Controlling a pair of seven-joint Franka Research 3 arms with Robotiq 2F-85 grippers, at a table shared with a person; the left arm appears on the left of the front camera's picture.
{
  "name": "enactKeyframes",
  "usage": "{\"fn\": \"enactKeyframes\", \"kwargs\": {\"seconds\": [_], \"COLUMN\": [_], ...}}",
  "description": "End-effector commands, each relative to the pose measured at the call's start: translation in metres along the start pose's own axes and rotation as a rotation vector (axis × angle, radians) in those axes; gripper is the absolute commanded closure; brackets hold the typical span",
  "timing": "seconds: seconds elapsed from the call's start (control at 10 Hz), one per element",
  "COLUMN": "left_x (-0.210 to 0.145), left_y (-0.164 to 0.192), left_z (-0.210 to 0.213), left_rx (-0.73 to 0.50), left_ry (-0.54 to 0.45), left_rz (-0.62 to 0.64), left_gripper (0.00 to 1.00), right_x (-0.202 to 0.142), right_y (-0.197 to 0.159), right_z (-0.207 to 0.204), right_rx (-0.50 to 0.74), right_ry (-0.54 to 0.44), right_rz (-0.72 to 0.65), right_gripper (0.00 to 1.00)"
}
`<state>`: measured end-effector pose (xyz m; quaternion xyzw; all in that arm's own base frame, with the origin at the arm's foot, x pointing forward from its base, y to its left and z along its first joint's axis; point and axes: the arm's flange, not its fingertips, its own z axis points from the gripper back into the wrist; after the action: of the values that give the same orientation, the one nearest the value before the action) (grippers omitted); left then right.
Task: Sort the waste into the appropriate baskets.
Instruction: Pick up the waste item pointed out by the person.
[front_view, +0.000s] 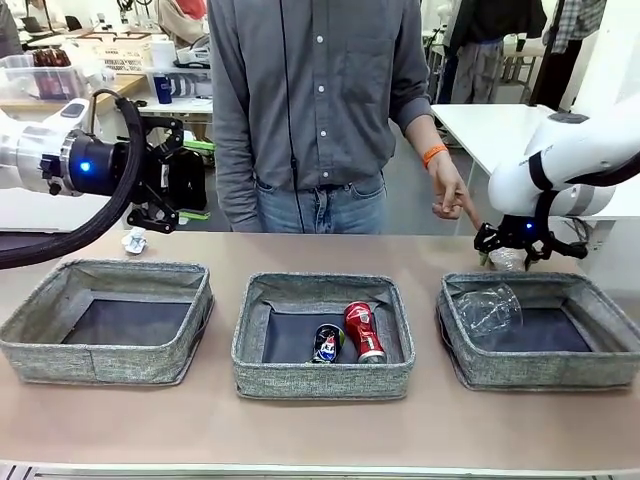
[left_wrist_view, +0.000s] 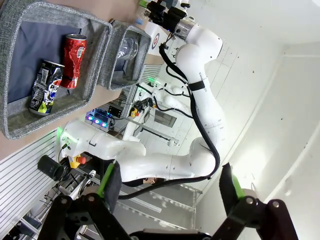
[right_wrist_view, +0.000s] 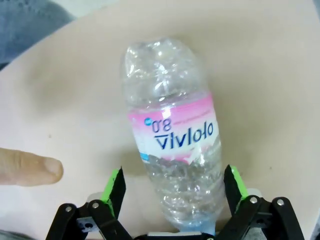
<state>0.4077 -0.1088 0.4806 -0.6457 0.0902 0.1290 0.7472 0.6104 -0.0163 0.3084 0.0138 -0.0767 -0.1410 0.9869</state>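
Three grey baskets stand in a row. The left basket (front_view: 50, 335) holds nothing. In the middle basket (front_view: 320, 380) lie a dark blue can (front_view: 326, 343) and a red can (front_view: 363, 331), seen also as the red can (left_wrist_view: 73, 60) and blue can (left_wrist_view: 44, 86). A clear plastic cup (front_view: 487, 308) lies in the right basket (front_view: 600, 362). Behind that basket a small clear bottle (right_wrist_view: 172, 145) lies on the table, and my right gripper (front_view: 510, 245) (right_wrist_view: 174, 187) is open astride it. A crumpled paper wad (front_view: 134, 240) sits behind the left basket. My left gripper (front_view: 175, 180) (left_wrist_view: 170, 187) hangs open and empty above the table.
A person stands at the far side, one hand (front_view: 450, 190) pointing down beside my right gripper; a fingertip (right_wrist_view: 30, 167) hovers above the table left of the bottle. Bare tabletop (front_view: 300, 440) runs in front of the baskets.
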Motion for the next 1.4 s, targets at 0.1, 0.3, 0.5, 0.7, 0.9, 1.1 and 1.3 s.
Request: {"fn": "enactKeyframes", "kwargs": {"seconds": [0.1,0.3,0.5,0.7,0.9,1.1,1.3], "left_x": [-0.002,-0.002,-0.002,-0.002,-0.002,-0.002,-0.002], "left_y": [-0.003,-0.003,-0.003,-0.003,-0.003,-0.003,-0.003], "left_z": [0.002,0.002,0.002,0.002,0.002,0.002,0.002], "left_rx": [0.008,0.008,0.008,0.008,0.008,0.008,0.008], "left_ry": [0.012,0.012,0.012,0.012,0.012,0.012,0.012], "left_rz": [0.009,0.009,0.009,0.009,0.009,0.009,0.009], "left_gripper": [0.00,0.00,0.00,0.00,0.00,0.00,0.00], "right_x": [0.008,0.006,0.007,0.007,0.005,0.004,0.004], "right_y": [-0.002,-0.004,0.000,0.001,0.001,0.000,-0.003], "right_z": [0.004,0.013,0.012,0.010,0.005,0.003,0.005], "right_rx": [0.072,0.081,0.044,0.040,0.024,0.025,0.021], "right_ry": [-0.059,-0.129,-0.138,-0.130,-0.109,-0.106,-0.108], "right_rz": [-0.015,0.017,0.024,0.032,0.041,0.040,0.024], "right_gripper": [0.00,0.40,0.99,1.00,0.97,1.00,1.00]}}
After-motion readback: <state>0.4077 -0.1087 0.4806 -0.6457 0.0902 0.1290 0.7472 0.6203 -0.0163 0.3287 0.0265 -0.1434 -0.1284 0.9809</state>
